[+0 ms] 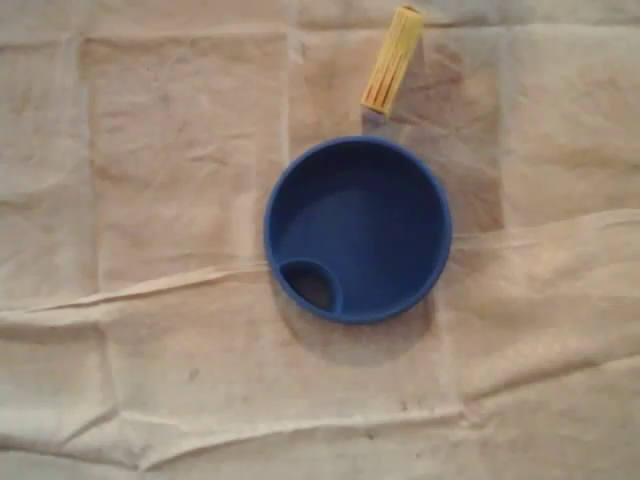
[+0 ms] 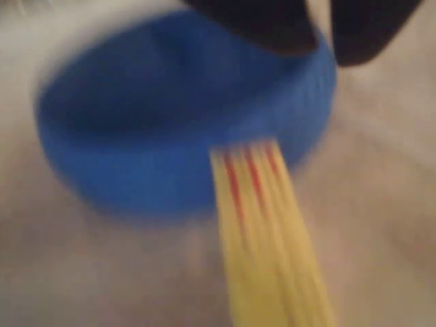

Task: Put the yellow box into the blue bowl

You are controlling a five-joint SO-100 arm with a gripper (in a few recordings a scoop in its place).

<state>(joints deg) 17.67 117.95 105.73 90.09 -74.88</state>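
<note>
Yellow box (image 1: 392,58) lies on open cloth (image 1: 150,200) beside the blue bowl's (image 1: 285,215) rim.

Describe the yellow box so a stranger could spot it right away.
On the creased cream cloth, find the round blue bowl in the middle. In the overhead view the yellow box lies just above its rim: long, narrow, the only yellow thing.

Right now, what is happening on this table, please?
Nothing has been placed yet. The yellow box lies on the cloth, outside the blue bowl and close to its rim, and nothing lies in the bowl. In the blurred wrist view the gripper shows as dark fingers above the bowl and the box, and the box is not between them. The blur hides whether it is open or shut.
</note>
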